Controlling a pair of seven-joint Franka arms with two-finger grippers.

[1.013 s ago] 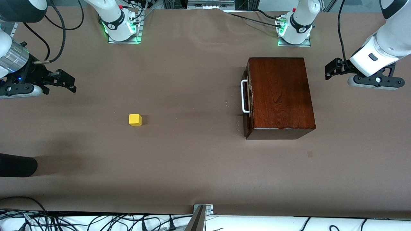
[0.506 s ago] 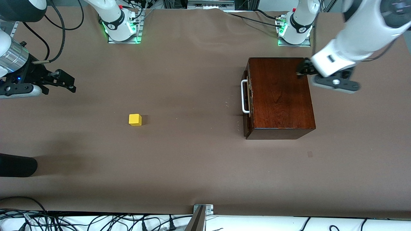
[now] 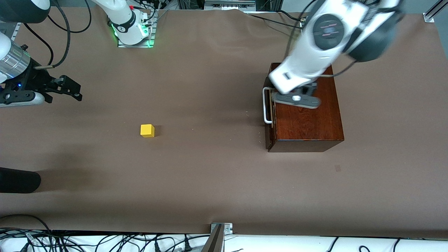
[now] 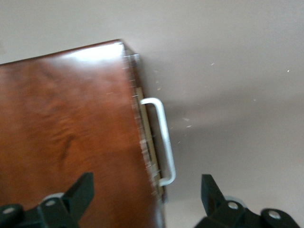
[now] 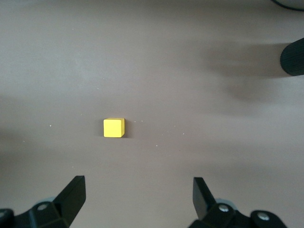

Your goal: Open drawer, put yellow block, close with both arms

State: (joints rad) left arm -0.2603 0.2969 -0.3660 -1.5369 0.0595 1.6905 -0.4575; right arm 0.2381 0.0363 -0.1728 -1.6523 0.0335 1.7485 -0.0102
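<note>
The dark reddish-brown wooden box (image 3: 308, 122) stands toward the left arm's end of the table. Its drawer is shut, with the white bar handle (image 3: 267, 105) facing the right arm's end. My left gripper (image 3: 283, 91) is open and empty, up in the air over the box's handle edge. In the left wrist view the handle (image 4: 164, 142) and the box top (image 4: 71, 133) lie just ahead of the spread gripper (image 4: 145, 192). The yellow block (image 3: 147, 130) sits alone on the brown table. My right gripper (image 3: 70, 91) waits open and empty, with the block (image 5: 114, 127) ahead of it (image 5: 137, 194).
A black rounded object (image 3: 17, 180) pokes in at the right arm's end, nearer the front camera than the block. It also shows in the right wrist view (image 5: 293, 57). A metal bracket (image 3: 220, 229) and cables lie along the table's front edge.
My left arm has swung in from its end of the table to over the box, reaching the handle edge. The right arm, block and drawer have not moved.
</note>
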